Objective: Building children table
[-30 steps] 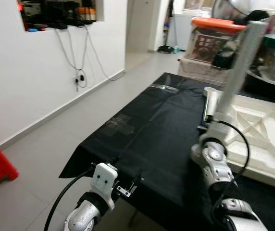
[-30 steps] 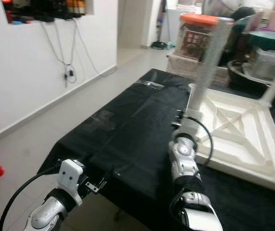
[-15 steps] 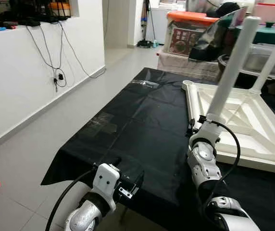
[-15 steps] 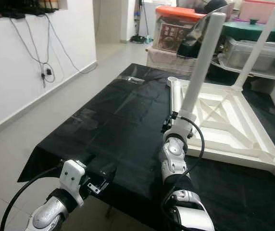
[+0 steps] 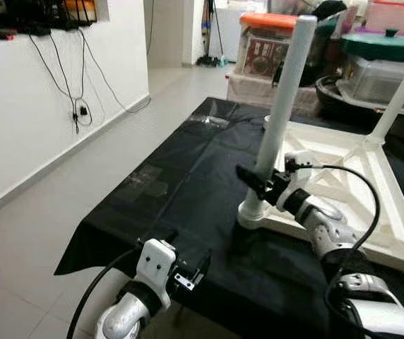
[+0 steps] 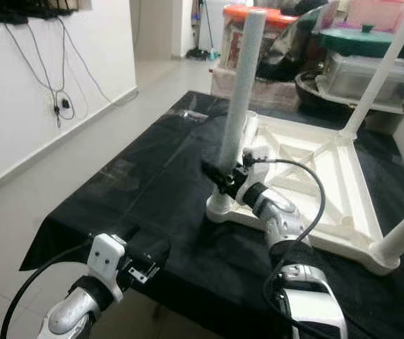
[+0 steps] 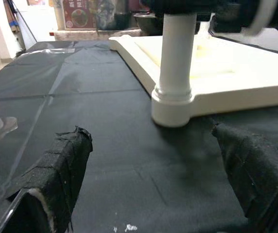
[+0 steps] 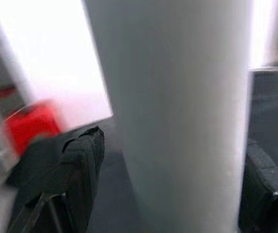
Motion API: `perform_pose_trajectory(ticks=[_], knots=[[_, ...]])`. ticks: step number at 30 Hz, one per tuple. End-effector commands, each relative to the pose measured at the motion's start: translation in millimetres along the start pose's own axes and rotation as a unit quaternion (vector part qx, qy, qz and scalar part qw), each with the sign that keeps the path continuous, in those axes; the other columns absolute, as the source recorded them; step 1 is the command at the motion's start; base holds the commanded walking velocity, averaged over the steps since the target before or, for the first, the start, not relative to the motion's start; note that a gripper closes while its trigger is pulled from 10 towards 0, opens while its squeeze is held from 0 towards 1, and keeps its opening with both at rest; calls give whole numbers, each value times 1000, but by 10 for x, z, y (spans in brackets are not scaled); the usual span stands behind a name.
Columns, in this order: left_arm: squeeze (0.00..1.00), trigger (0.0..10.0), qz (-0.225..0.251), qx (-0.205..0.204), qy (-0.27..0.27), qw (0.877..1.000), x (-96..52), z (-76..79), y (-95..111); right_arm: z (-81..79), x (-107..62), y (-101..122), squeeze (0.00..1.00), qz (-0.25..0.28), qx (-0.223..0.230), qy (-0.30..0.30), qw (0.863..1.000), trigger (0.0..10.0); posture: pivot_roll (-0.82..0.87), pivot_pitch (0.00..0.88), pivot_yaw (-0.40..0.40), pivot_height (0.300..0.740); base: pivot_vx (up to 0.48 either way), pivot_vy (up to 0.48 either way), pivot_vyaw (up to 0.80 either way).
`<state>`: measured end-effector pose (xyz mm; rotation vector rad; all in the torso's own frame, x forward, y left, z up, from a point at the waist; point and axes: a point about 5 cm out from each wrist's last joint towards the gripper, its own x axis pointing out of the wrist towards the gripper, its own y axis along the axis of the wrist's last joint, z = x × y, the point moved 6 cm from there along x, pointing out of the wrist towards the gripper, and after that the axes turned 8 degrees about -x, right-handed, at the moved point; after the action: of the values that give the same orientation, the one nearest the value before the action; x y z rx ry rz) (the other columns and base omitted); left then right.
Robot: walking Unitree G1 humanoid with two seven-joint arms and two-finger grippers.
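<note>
one white leg (image 5: 281, 106) sits in the tabletop (image 5: 371, 176) corner socket, right gripper (image 5: 262, 185) open around it. left gripper (image 7: 168, 194) hangs open.

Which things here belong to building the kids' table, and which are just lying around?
Job:
table top, upside down on the black sheet
table leg, upright in a corner
right gripper, at that leg
left gripper, open at the sheet's edge

Lying around:
storage bins
wall cables
</note>
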<state>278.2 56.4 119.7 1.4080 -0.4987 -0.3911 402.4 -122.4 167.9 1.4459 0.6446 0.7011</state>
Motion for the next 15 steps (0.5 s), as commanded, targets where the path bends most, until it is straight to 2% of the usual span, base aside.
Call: perform_pose_trajectory(ticks=[1,2,3,7,8,14,15], knots=[[0,10000,-2,2,-2,1000,2,19,-12,-439,138,-168,0,-27,8,118,993,10000,204,0,-85,740,0,0,0],[0,10000,-2,2,-2,1000,2,19,-12,-439,138,-168,0,-27,8,118,993,10000,204,0,-85,740,0,0,0],[0,10000,-2,2,-2,1000,0,19,-9,-624,179,-166,0,-23,9,170,985,10000,205,0,-83,740,0,0,0],[0,10000,-2,2,-2,1000,-2,20,-9,-733,201,-162,0,-17,8,201,979,10000,203,0,-80,740,0,0,0],[0,10000,-2,2,-2,1000,-3,20,-10,-731,237,-162,0,-14,7,197,980,0,205,0,-83,740,0,0,0],[0,10000,-2,1,-2,1000,-3,23,-11,-568,294,-119,0,2,8,136,991,0,204,0,-84,740,0,0,0],[0,10000,-2,1,-1,1000,-3,21,-11,-497,300,-106,0,7,9,108,994,0,202,0,-84,740,0,0,0]])
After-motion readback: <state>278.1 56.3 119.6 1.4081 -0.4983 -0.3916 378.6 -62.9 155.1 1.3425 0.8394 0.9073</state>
